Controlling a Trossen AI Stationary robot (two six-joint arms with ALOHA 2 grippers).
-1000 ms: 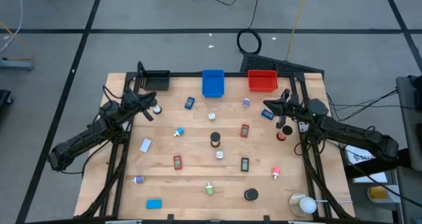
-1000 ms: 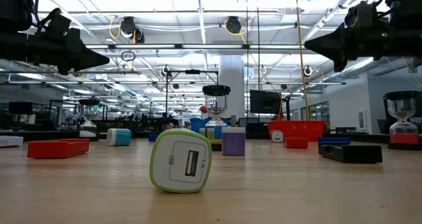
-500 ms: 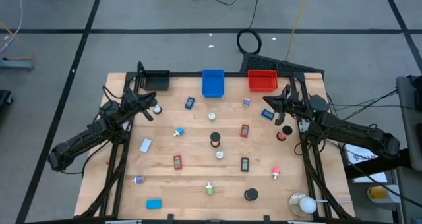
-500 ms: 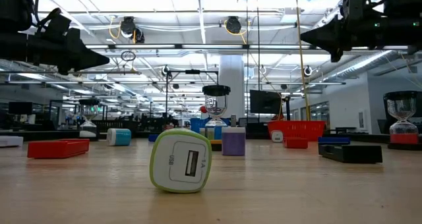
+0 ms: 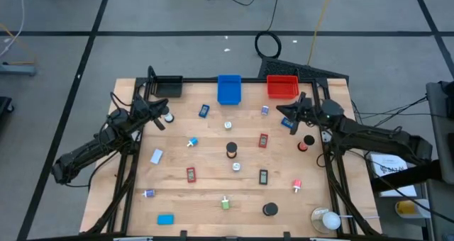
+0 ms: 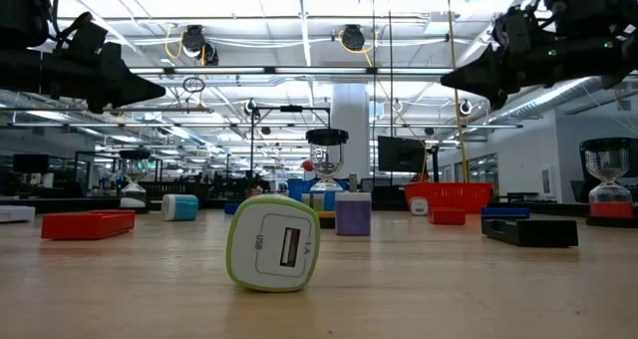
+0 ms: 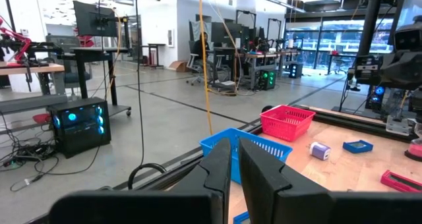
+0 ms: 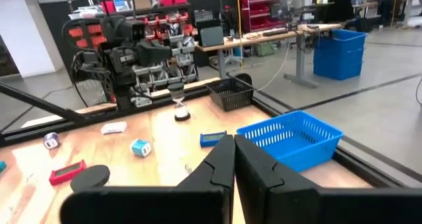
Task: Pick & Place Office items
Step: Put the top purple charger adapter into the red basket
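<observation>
Over the far right tabletop [image 5: 213, 198] | right pincer [image 5: 279, 110] closed, empty, hovering beside blue office item [image 5: 287, 124], nearest arm | left pincer [image 5: 167, 104] nearly closed, empty, far left.

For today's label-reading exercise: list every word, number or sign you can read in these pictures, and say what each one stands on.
"USB": on the face of the green-and-white charger standing nearest in the low view, printed sideways beside its port.
"1A": on the same face, on the port's other side; small, so this reading is uncertain.
White paper beside the table's right side, high view: dark print, too small to read.
Nothing else is legible.
</observation>
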